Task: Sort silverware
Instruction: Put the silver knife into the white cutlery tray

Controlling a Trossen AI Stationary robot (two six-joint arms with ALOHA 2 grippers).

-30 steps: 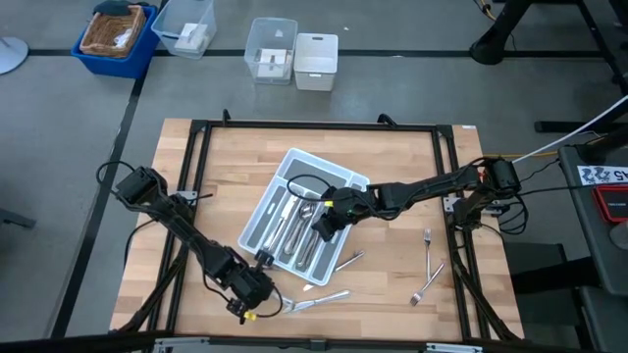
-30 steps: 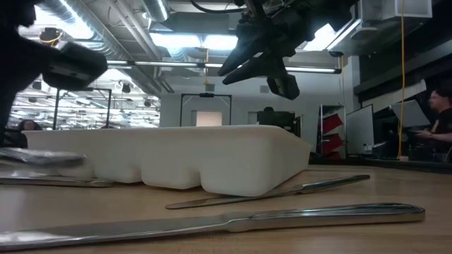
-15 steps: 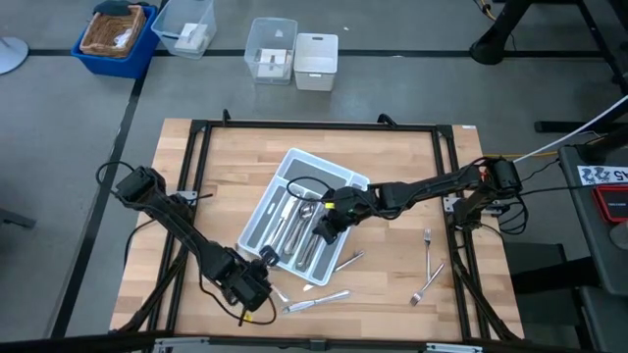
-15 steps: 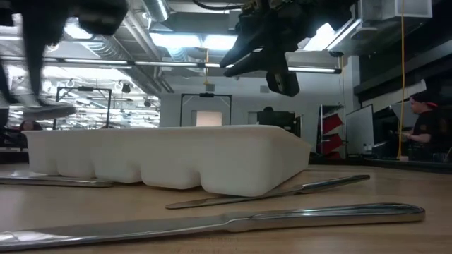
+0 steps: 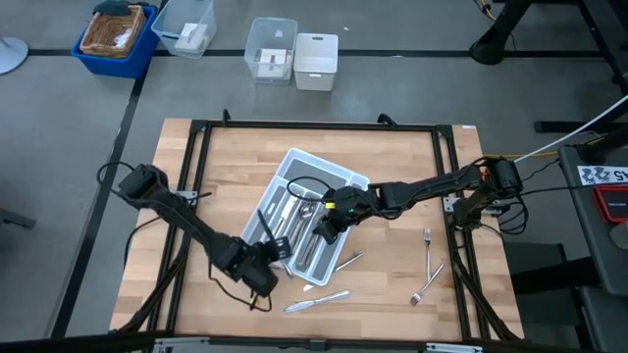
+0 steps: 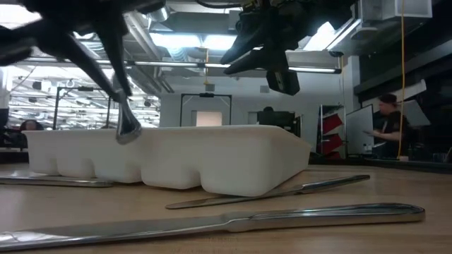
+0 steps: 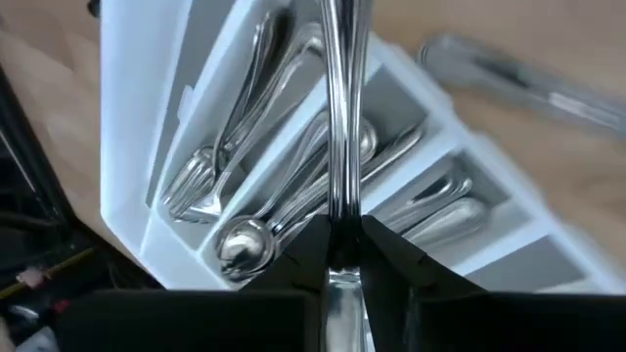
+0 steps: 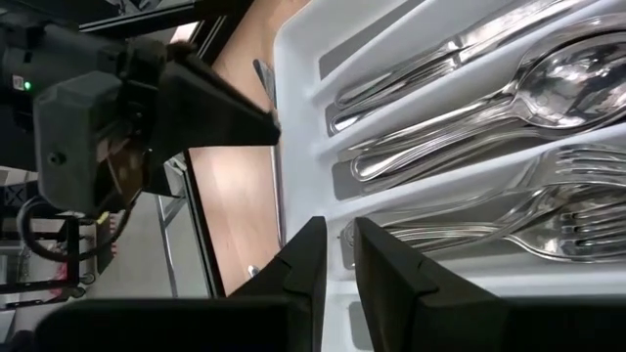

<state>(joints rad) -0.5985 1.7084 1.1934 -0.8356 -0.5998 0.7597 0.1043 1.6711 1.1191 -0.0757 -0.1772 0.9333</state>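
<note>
Silverware [image 7: 337, 147] is stiff, light and slippery; left gripper [image 7: 339, 256] pinches one piece at its handle above the tray [image 5: 257, 227]. Right gripper [image 8: 335, 256], nearly closed and empty, hovers over the tray.

Wooden table [image 5: 235, 167], black-framed. Near centre, grey tray [image 5: 294, 169] set diagonally, long axis running one to seven o'clock. At five o'clock from tray, knife [image 5: 348, 260] and, nearer the table edge, a second knife [image 5: 316, 301]. At four o'clock, two forks [image 5: 428, 245] near the edge.
</note>
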